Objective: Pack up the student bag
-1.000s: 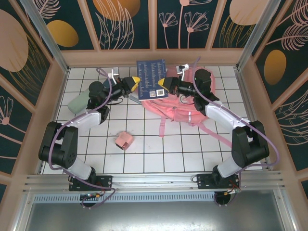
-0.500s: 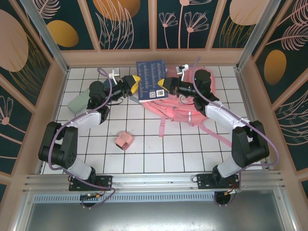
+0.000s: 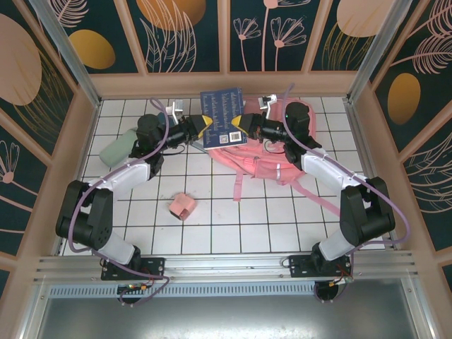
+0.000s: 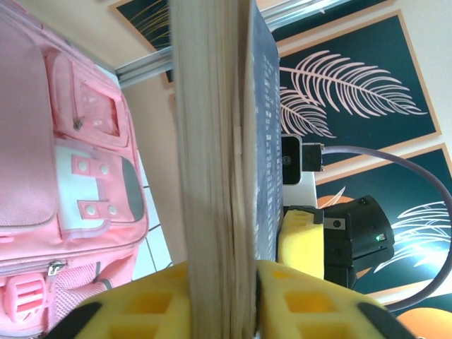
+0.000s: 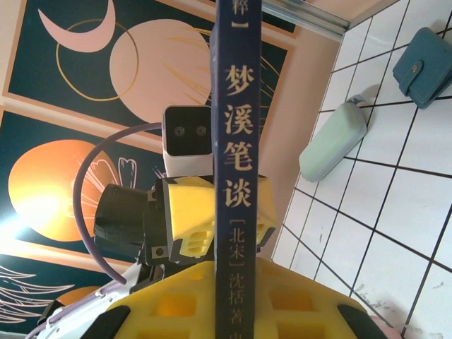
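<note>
Two edges of the upright book point(image 3: 222, 113) are clamped by left gripper point(image 3: 203, 123) and right gripper point(image 3: 239, 121), student bag point(image 3: 272, 161) laid just below, toward the right gripper's side.

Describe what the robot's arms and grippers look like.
The left arm and right arm have black joints and white shells. A lilac cable runs along each. The left gripper and right gripper have chunky yellow fingers with square cut-outs; a white camera block tops each wrist.
</note>
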Controlling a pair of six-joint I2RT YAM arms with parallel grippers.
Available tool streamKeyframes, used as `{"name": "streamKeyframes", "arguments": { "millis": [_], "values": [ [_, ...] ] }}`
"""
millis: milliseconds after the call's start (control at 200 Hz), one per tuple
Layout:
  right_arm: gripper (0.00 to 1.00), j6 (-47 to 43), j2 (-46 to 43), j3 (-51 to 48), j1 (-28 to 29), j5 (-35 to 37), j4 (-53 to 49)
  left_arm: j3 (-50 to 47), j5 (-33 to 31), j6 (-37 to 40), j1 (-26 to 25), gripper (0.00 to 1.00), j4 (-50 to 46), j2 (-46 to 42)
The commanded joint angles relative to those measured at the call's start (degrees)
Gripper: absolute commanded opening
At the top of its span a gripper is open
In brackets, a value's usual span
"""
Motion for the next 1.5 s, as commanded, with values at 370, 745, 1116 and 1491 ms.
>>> {"name": "streamKeyframes", "arguments": {
  "millis": [370,745,1116,1491],
  "values": [
    [0.21,-2.9,-0.9,-0.4,-0.6,-0.1,-1.1,-2.0,-0.5,0.7,2.9,0.0,0.7,-5.1],
    [0.5,-30.2,4.2,13.4,1.6,25.7,-38.3,-1.7,-6.8,10.6,7.2,0.0,-17.0,-11.0],
    [0.43,-38.2,25.4,36.5,11.9,55.6,-52.9,-2.7,-20.5,19.3,11.1,0.0,-36.1,-19.5],
    [0.45,-37.5,47.7,62.5,14.9,74.3,-65.0,-6.2,-20.1,20.2,11.2,0.0,-38.6,-25.2]
  ]
}}
